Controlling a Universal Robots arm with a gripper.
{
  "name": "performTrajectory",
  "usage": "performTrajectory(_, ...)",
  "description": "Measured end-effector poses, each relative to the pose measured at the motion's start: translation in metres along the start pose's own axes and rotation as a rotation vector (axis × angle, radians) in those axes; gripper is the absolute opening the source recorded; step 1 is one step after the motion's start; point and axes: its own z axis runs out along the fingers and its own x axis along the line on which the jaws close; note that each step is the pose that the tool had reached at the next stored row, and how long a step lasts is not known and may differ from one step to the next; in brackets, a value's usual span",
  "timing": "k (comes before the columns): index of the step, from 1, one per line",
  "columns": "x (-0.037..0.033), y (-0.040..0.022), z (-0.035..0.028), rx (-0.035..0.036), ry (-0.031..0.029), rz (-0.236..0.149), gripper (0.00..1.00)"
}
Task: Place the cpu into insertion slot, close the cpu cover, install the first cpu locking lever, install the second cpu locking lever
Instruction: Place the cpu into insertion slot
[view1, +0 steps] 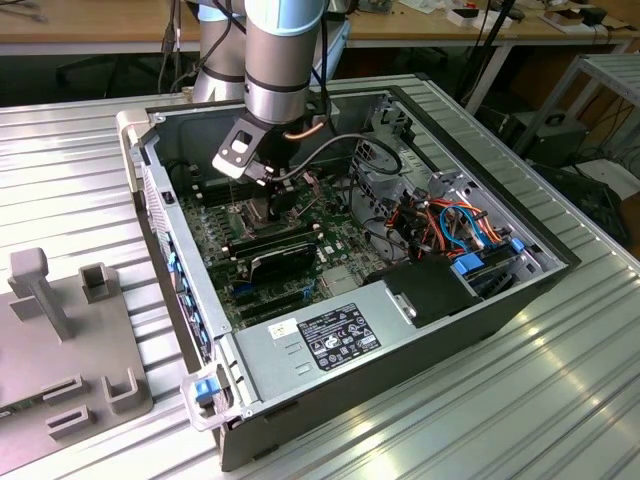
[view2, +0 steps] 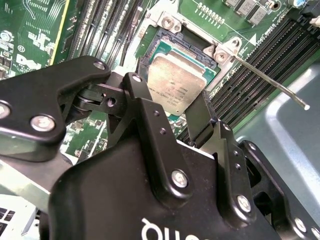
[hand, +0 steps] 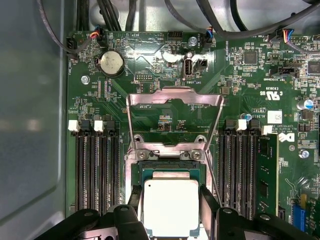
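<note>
CPU (hand: 171, 205) lies over the slot (hand: 172, 169), and you see it clamped between the two fingers (hand: 136, 196) of the gripper (hand: 171, 199), one finger against each side edge. Whether it is fully seated or just above the contacts, I cannot tell.

At the exterior view's left a grey fixture (view1: 70, 330) rests on the ribbed table (view1: 560, 400). Next comes the open case (view1: 150, 140). Near its middle the arm (view1: 280, 60) reaches down to the green board (view1: 340, 235). Toward that view's right you find orange and blue cables (view1: 460, 225).

In the first wrist view the cover (hand: 172, 91) is swung open, away from the slot, and board shows through its window. Black memory slots (hand: 95, 170) flank the slot on both sides. In the second wrist view a thin lever (view2: 270, 80) slants free from a corner of the slot.
</note>
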Motion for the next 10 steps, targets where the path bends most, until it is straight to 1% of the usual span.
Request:
performTrajectory(5, 0.0002, -0.0008, 0.006, 0.0001, 0.0002, 0.0, 0.55)
performTrajectory(10, 0.0002, -0.0011, 0.007, 0.0, 0.0002, 0.001, 0.55)
